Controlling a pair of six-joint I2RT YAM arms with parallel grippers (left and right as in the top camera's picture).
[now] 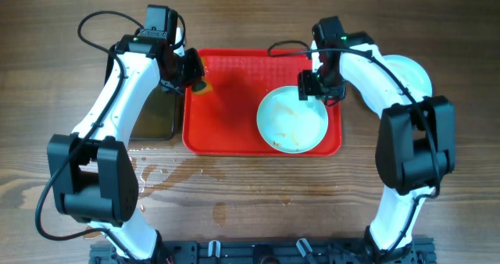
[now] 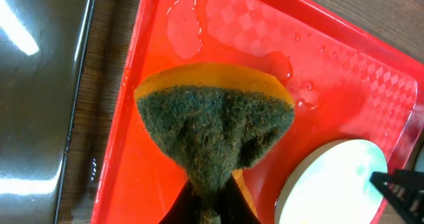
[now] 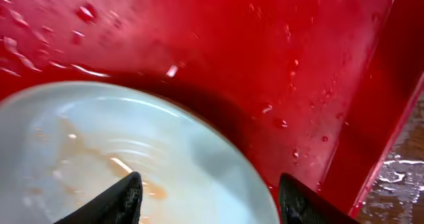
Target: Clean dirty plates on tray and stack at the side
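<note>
1. A round pale-blue plate [image 1: 293, 119] with faint reddish-brown smears lies in the near right corner of the wet red rectangular plastic tray [image 1: 226, 115]. A second pale plate [image 1: 410, 70] lies on the wooden worktop [image 1: 62, 30], just beside the tray's right edge.
2. The right gripper [image 1: 320, 88] is above the smeared plate's far right rim, its fingers [image 3: 126, 197] wide apart and holding nothing.
3. The left gripper [image 1: 191, 73] is at the tray's far left corner, its fingers pinching a yellow sponge with a green scouring face [image 2: 212, 131].
4. A black rectangular pan [image 1: 152, 115] beside the tray's left edge holds dark liquid.

1. We reach our left arm [image 1: 117, 100] inward; our left gripper [image 2: 211, 207] is clamped tight on a sponge [image 2: 215, 128].
2. We bend our right arm [image 1: 375, 73] inward; our right gripper [image 3: 212, 201] points down, fingers [image 3: 126, 199] spread wide apart.
</note>
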